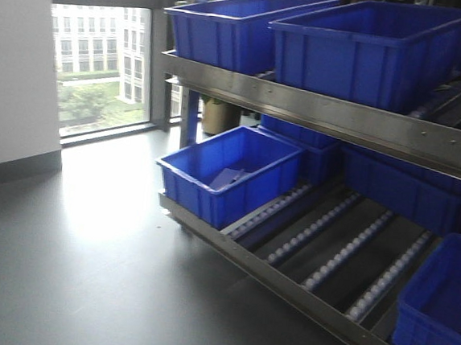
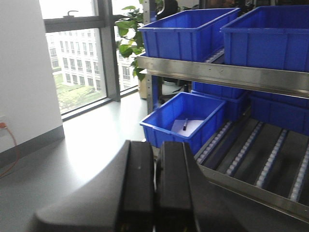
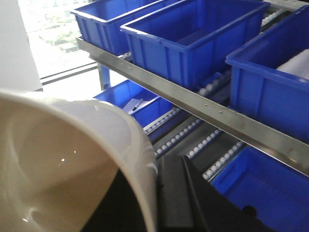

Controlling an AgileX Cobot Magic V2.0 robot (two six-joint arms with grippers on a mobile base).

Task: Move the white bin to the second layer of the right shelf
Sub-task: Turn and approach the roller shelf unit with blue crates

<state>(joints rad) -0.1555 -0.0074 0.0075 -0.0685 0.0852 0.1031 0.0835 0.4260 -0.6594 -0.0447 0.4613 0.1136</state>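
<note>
We are clamping our right gripper (image 3: 161,186) on the bin (image 3: 72,164). One dark finger (image 3: 175,193) is lying against the outside of its wall, and the other is hidden. The bin is hanging in the air before the rack, not touching it, with its glossy hollow filling the lower left of the right wrist view. Our left gripper (image 2: 155,150) is pointing at the rack with its fingers pressed together, holding nothing. Beyond, the roller level (image 1: 329,250) is sloping under a steel bar (image 1: 324,116). A blue crate (image 1: 226,176) is sitting at its left end, and more crates (image 1: 371,47) are standing above.
</note>
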